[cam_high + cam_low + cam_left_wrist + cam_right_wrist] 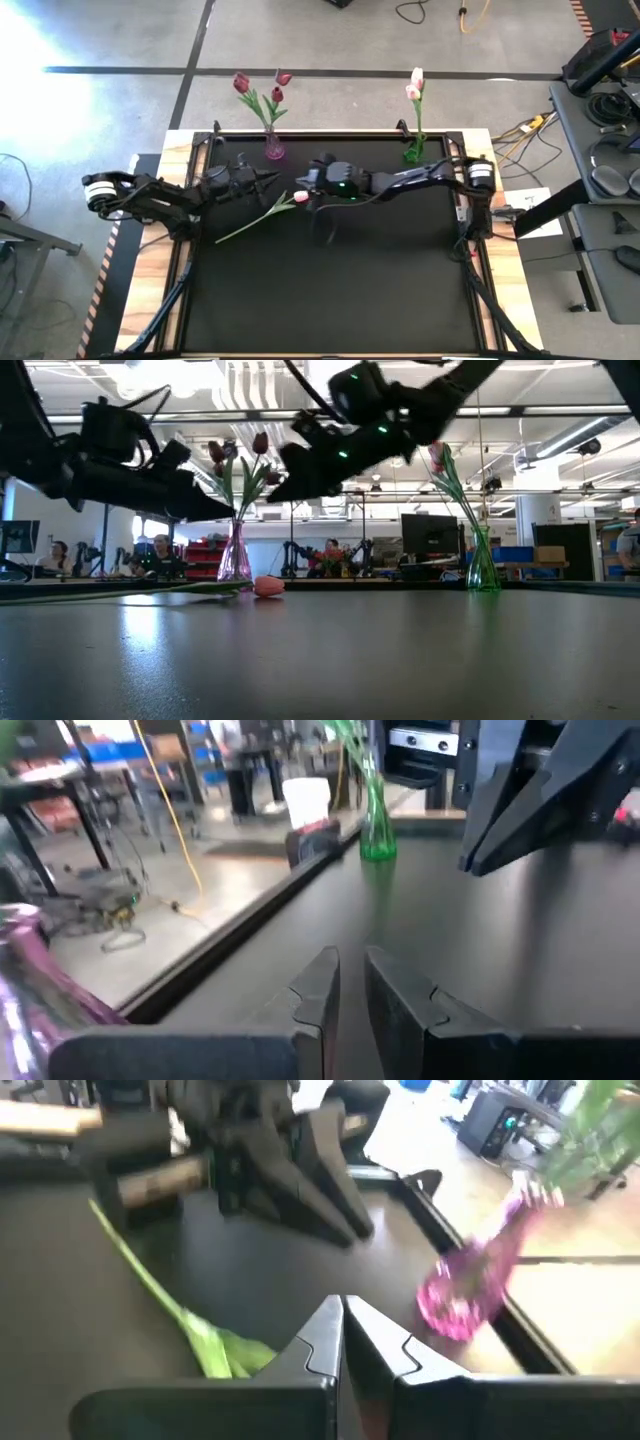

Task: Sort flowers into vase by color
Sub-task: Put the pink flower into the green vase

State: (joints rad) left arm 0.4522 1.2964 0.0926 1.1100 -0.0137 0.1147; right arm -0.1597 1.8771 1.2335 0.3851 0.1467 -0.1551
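Observation:
One pale pink tulip (262, 214) lies flat on the black table, its head (268, 587) toward the right and its stem (150, 1290) running to the near left. My right gripper (303, 182) hovers shut just above the head, touching nothing. My left gripper (274, 178) hangs level beside it, its fingers (325, 988) a narrow gap apart with nothing between them. A pink vase (273, 150) at the far edge holds three maroon tulips (262, 88). A green vase (414, 152) holds two pale tulips (415, 84).
Both vases stand on the table's far edge, the pink one (470, 1290) just behind the two grippers. The near half of the black table (330, 290) carries nothing. People and workbenches show in the room beyond.

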